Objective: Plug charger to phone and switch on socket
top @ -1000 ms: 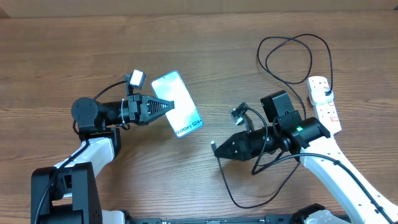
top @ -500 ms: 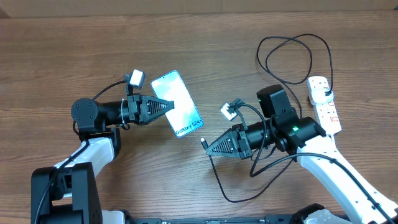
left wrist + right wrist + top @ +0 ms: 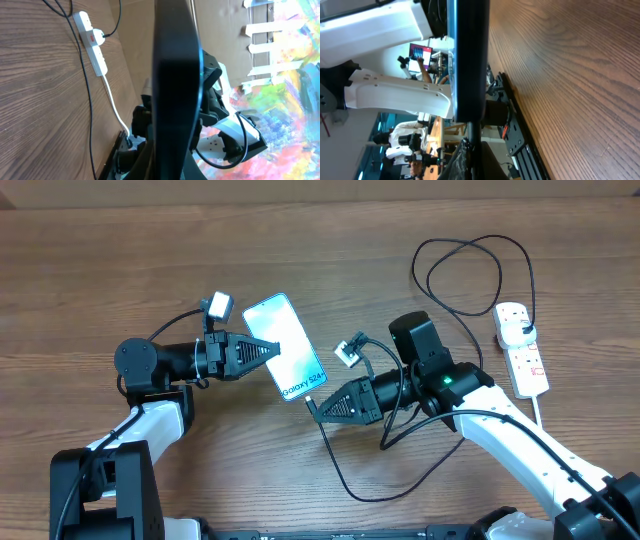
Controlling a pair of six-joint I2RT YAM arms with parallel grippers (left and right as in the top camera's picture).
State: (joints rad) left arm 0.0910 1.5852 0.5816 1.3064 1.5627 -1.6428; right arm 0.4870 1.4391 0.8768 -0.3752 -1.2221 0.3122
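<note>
Connector tip first: the right gripper, jaws pressed onto the black end of the charger, has swept leftward from the middle of the frame over the last second and now sits just beside the lower end of the phone – near, but not visibly touching. The phone has not moved; it stays left of centre, tilted, screen up, pinched at its edge by the left gripper. This looks like the final approach to insertion, where lining the tip up with the port matters most. The socket lies untouched at the right edge – its switch is not yet pressed.
</note>
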